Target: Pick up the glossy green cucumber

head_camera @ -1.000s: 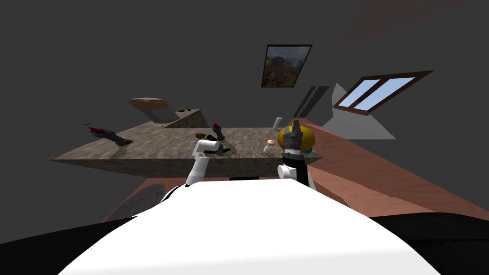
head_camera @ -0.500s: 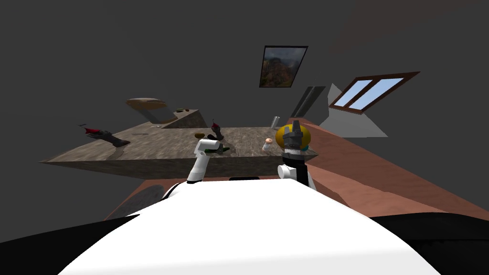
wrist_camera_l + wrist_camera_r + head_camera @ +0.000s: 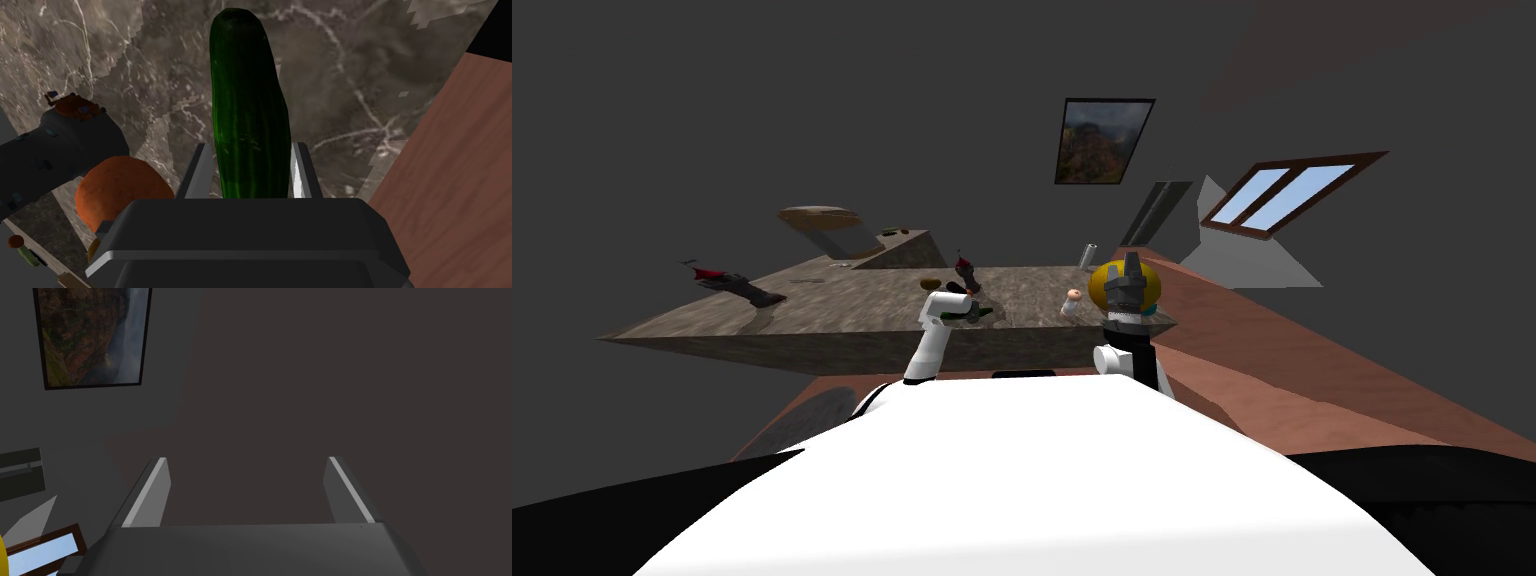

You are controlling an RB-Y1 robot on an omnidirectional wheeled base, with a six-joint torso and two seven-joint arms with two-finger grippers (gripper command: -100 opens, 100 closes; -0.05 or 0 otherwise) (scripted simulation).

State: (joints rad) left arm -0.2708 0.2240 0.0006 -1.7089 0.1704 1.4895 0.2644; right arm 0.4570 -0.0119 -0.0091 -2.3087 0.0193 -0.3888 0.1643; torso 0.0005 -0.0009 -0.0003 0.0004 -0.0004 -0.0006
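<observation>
The dark green cucumber is pinched between the two fingers of the left gripper, and its far end sticks out well past their tips. Under it is a veined grey-brown stone countertop, close to the front edge; I can't tell whether it touches the stone. An orange round thing lies just beside the gripper, next to a dark cylinder. The right gripper is raised at the counter's right end, fingers spread wide and holding nothing.
</observation>
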